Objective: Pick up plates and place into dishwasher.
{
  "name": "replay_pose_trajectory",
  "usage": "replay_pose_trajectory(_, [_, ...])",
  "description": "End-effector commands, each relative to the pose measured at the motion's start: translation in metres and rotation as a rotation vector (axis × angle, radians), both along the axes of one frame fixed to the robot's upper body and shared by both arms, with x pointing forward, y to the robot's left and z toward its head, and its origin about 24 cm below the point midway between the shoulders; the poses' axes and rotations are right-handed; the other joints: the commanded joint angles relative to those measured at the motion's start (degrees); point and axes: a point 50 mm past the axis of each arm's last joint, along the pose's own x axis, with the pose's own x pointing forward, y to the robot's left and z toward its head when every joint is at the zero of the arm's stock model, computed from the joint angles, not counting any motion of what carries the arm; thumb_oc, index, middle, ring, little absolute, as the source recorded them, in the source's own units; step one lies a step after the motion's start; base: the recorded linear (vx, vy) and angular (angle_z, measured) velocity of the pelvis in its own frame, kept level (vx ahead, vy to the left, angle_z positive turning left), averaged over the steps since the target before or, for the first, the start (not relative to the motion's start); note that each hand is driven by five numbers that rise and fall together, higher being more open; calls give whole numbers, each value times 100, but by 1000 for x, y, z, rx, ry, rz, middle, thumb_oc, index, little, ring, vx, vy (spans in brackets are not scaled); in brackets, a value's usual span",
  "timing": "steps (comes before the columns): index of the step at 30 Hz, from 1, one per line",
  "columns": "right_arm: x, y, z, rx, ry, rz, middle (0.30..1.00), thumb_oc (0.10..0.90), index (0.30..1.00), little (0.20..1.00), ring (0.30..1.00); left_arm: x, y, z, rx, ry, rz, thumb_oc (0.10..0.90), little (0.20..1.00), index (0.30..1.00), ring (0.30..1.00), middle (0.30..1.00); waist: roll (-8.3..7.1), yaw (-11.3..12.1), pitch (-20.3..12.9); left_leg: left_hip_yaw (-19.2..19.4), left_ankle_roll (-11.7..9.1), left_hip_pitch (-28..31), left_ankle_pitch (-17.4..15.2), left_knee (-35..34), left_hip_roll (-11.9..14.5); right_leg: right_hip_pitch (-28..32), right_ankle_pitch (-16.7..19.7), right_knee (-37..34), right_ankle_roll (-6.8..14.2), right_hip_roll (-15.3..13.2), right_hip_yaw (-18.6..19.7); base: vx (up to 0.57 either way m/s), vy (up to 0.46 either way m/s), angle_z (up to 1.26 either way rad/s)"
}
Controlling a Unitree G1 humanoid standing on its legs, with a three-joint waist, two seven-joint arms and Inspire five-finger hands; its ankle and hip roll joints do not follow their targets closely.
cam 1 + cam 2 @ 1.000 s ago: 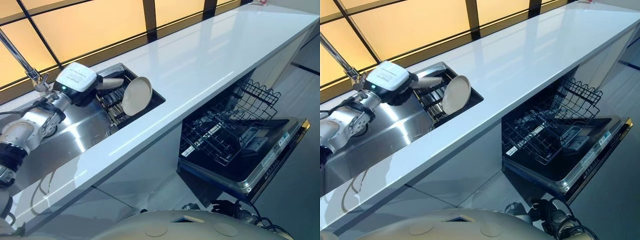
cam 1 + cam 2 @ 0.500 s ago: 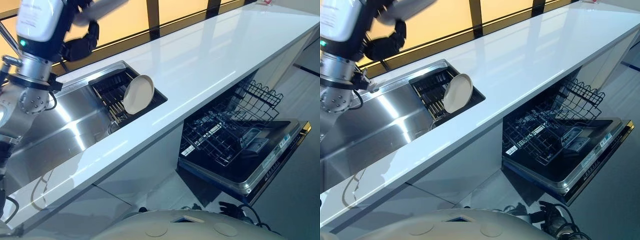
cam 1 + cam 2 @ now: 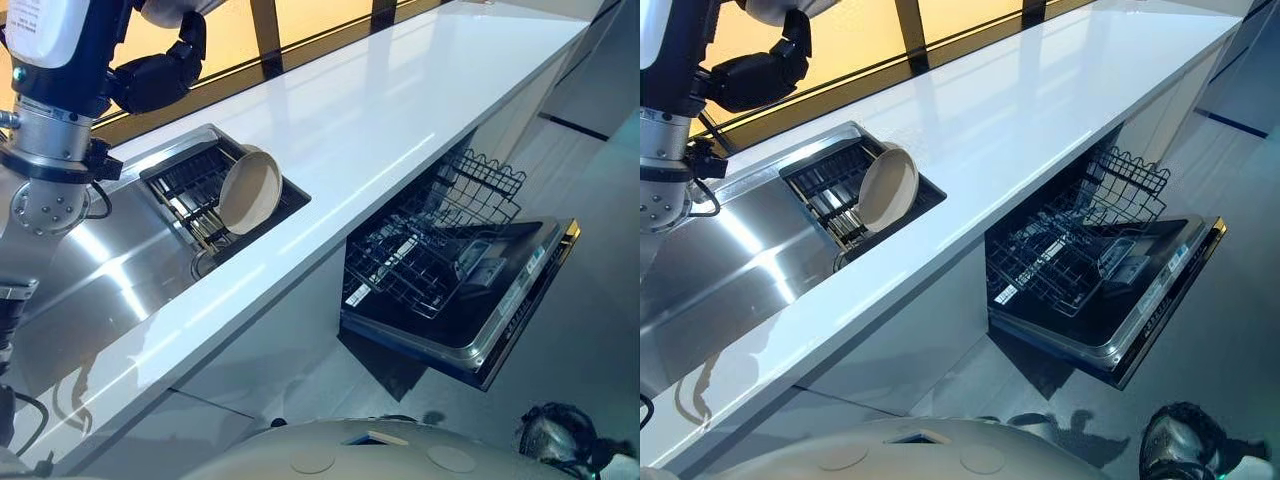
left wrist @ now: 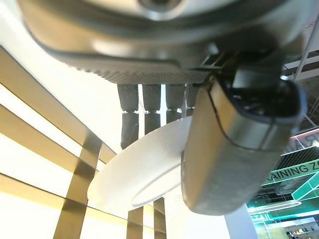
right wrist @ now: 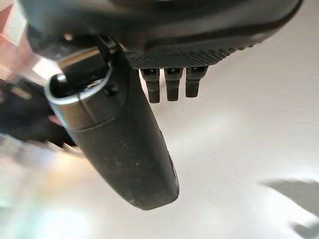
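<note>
1. Writing: small print shows on the dishwasher's (image 3: pixel 450 300) door edge and on a white label at the lower rack's (image 3: pixel 415 270) front; too small to make out.
2. Left hand (image 4: pixel 234 154): raised high above the sink's (image 3: pixel 100 270) far left end; thumb and fingers (image 4: pixel 130 119) pinch a white plate (image 4: pixel 144 174), thumb on one face, fingers behind the rim.
3. Held plate: seen in the left wrist view as a broad oval, its long axis running across the fingers; its face is turned toward the thumb; window bars show behind it.
4. Second plate (image 3: pixel 249 189): cream, standing on edge in the dark dish rack (image 3: pixel 190 185) at the sink's right end; leaning, its hollow face turned toward the sink basin.
5. Desk (image 3: pixel 400 110): long white glossy top, running beside the sink and over the dishwasher.
6. Dishwasher: door dropped open below the desk's front edge; wire lower rack drawn out over the door; an upper wire basket (image 3: pixel 480 180) behind it.
7. Right hand (image 5: pixel 124 149): low above the pale floor; thumb straight, fingers relaxed, holding nothing.
</note>
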Motion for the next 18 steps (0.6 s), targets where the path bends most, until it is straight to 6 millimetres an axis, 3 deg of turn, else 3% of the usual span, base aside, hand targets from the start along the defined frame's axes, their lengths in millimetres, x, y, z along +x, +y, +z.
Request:
replay_pose_trajectory(1, [84, -27, 94, -511, -262, 244, 900, 800, 900, 900, 900, -9, -1, 40, -109, -179, -50, 100, 200, 300, 300, 300, 29, 145, -17, 68, 485, 159, -668, 48, -486, -267, 199, 171, 159, 223, 128, -70, -9, -1])
replay_pose_trajectory(4, [132, 14, 162, -805, -366, 665, 900, 800, 900, 900, 900, -15, -7, 31, -149, -118, -102, 100, 200, 300, 300, 300, 21, 132, 21, 65, 527, 96, -573, 48, -489, -357, 259, 204, 163, 203, 122, -69, -4, -6])
replay_pose_trajectory(7, [143, 47, 207, -1065, -445, 960, 900, 800, 900, 900, 900, -21, -4, 20, -148, -77, -114, 100, 200, 300, 300, 300, 14, 69, -22, 102, 529, 102, -635, 48, -490, -383, 181, 226, 201, 200, 140, -10, 14, -8])
replay_pose_trajectory(12, [157, 74, 252, -1172, -525, 1350, 900, 800, 900, 900, 900, -19, -9, 20, -142, 8, -172, 100, 200, 300, 300, 300, -21, 86, -104, 131, 475, 92, -661, 48, -480, -357, 159, 172, 224, 189, 82, 0, 0, 0])
replay_pose_trajectory(18, [159, 127, 281, -1236, -601, 1779, 900, 800, 900, 900, 900, -17, -27, 18, -136, 102, -273, 100, 200, 300, 300, 300, -32, 141, -168, 145, 454, 74, -640, 48, -470, -348, 177, 142, 239, 158, -12, 0, 0, 0])
